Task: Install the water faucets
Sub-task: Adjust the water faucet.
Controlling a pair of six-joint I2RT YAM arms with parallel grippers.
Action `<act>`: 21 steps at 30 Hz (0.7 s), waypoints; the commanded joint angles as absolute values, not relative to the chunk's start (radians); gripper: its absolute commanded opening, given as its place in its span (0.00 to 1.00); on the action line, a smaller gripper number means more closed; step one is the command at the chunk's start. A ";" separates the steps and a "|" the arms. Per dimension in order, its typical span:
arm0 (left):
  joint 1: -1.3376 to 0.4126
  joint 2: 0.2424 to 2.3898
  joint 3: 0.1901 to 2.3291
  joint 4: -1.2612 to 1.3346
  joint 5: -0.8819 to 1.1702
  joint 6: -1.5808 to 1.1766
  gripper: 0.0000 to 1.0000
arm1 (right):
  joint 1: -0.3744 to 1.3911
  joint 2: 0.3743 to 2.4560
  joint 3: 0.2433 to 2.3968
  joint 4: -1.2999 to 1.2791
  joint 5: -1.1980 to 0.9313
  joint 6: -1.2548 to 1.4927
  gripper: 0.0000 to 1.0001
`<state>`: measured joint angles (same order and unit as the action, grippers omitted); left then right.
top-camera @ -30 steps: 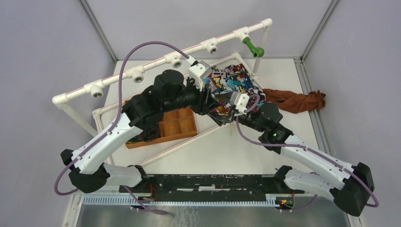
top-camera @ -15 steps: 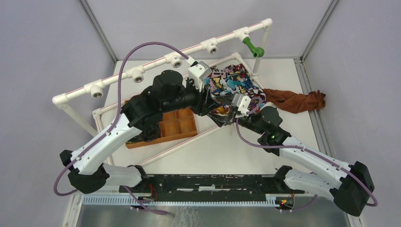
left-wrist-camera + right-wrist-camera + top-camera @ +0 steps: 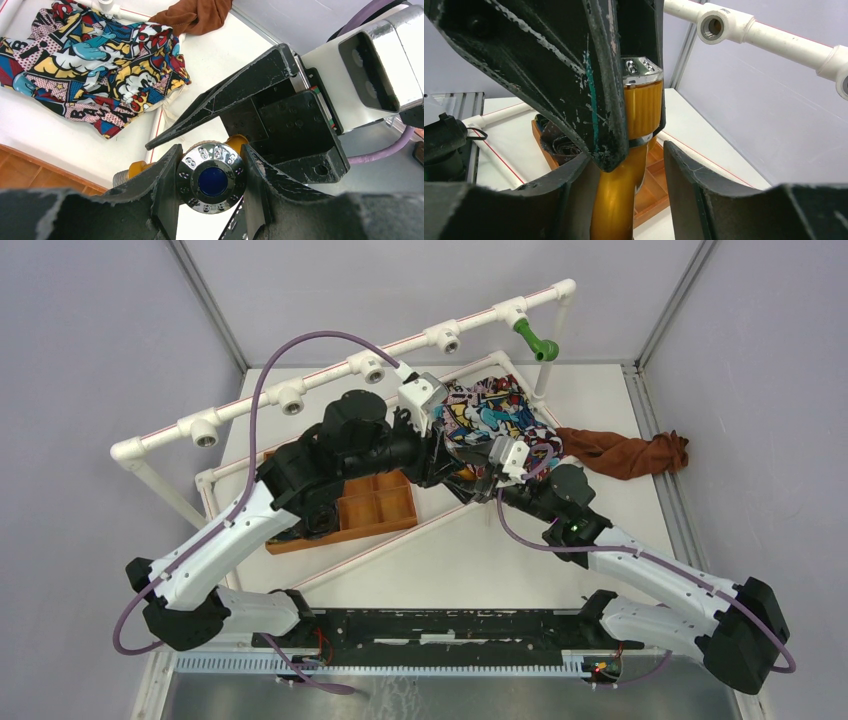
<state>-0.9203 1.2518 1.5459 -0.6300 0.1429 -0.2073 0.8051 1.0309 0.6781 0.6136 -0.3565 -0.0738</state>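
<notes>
The orange-yellow faucet (image 3: 621, 190) hangs between both grippers above the table. My left gripper (image 3: 211, 156) is shut on its chrome knob (image 3: 212, 181), which has a blue centre. My right gripper (image 3: 628, 161) is open around the spout: its left finger is against the faucet and its right finger stands apart. In the top view the two grippers meet at mid-table, left gripper (image 3: 447, 462) and right gripper (image 3: 482, 480), and hide the faucet. The green faucet (image 3: 538, 343) sits in the far right T-fitting of the white pipe rail (image 3: 330, 375).
Several open T-fittings (image 3: 372, 367) line the raised rail. An orange compartment tray (image 3: 378, 505) lies under the left arm. A patterned cloth (image 3: 495, 415) and a brown cloth (image 3: 625, 452) lie at the back right. A low white pipe frame (image 3: 390, 540) crosses the table.
The right gripper has closed partway. The left arm has barely moved and still holds the knob.
</notes>
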 commanded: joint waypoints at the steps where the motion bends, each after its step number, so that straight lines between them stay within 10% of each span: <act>1: -0.920 1.228 1.538 -0.582 0.169 -0.240 0.02 | 0.811 1.031 0.693 0.663 -0.368 -0.059 0.52; 12: -0.920 1.220 1.515 -0.577 0.165 -0.239 0.02 | 0.811 1.019 0.674 0.674 -0.348 -0.053 0.38; 21: -0.920 1.216 1.514 -0.572 0.172 -0.240 0.02 | 0.811 1.034 0.667 0.679 -0.343 -0.041 0.53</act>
<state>-0.9203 1.2438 1.5078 -0.6136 0.1440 -0.2077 0.8097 1.0309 0.6720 0.6315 -0.3557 -0.0547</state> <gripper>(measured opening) 0.495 0.522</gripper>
